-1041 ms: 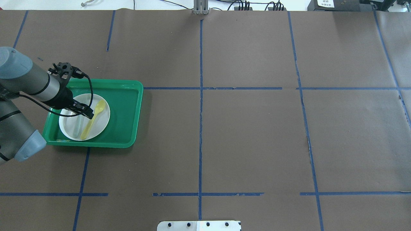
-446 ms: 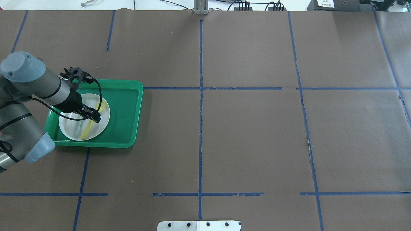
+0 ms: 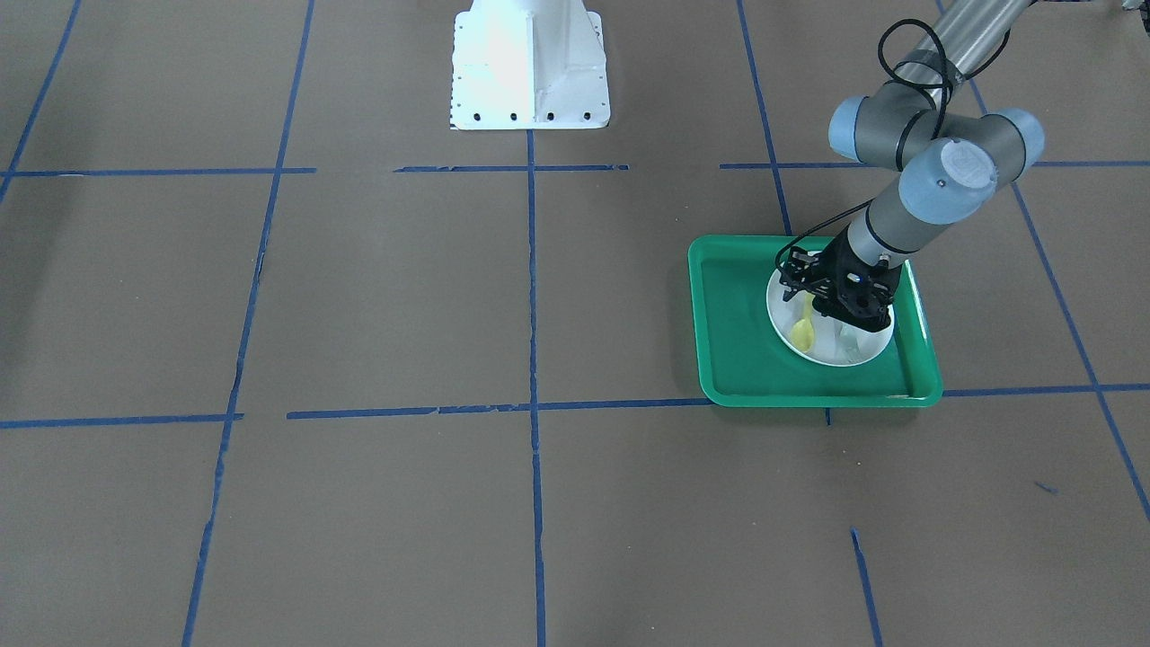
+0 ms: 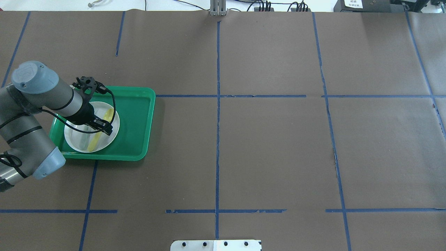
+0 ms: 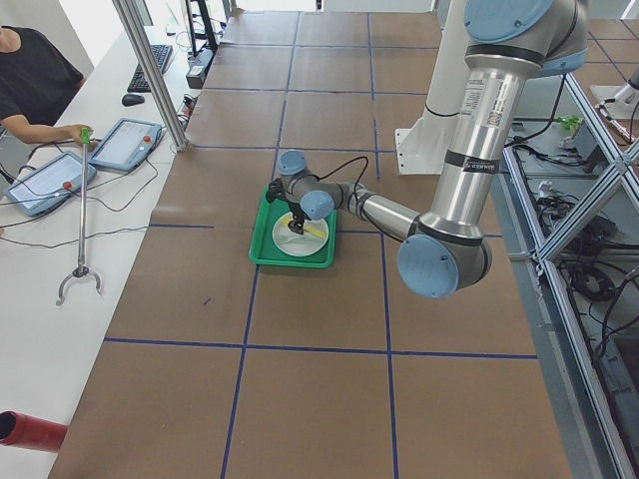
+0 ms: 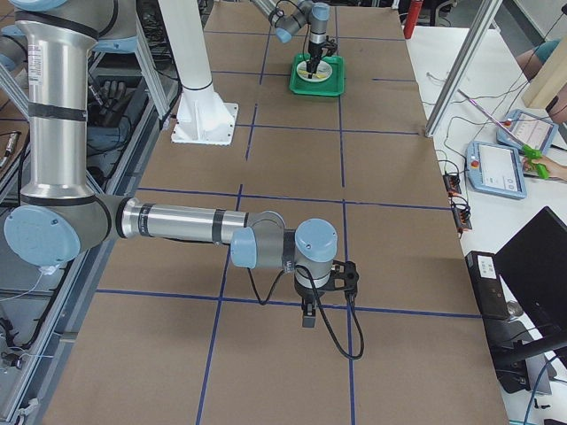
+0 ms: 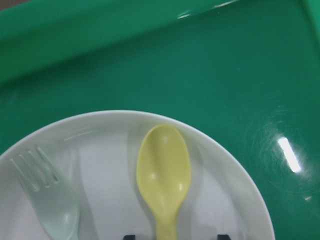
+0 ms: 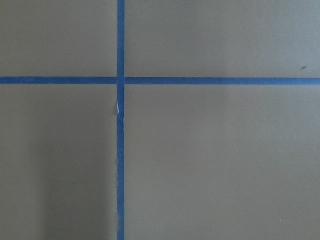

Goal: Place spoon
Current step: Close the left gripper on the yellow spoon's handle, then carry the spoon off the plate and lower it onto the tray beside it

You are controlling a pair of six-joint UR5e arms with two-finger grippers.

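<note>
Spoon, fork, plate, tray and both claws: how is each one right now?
green tray: flat on the table.
white plate: sitting in the green tray.
yellow spoon: lying on the white plate, not gripped.
grey-green fork: lying on the white plate beside the yellow spoon, apart from it.
left claw: open, fingers either side of the spoon's handle.
right claw: over the taped table; open or shut, cannot tell.

One yellow spoon (image 7: pixel 163 172). One pale green fork (image 7: pixel 52 200). One white plate (image 7: pixel 100 165). One green tray (image 7: pixel 225 75). One brown-papered table (image 4: pixel 271 150). Two robot arms: left arm (image 4: pixel 38 94), right arm (image 6: pixel 177 221). One white mounting base (image 3: pixel 528 63). Two grey tablets (image 5: pixel 130 143).
</note>
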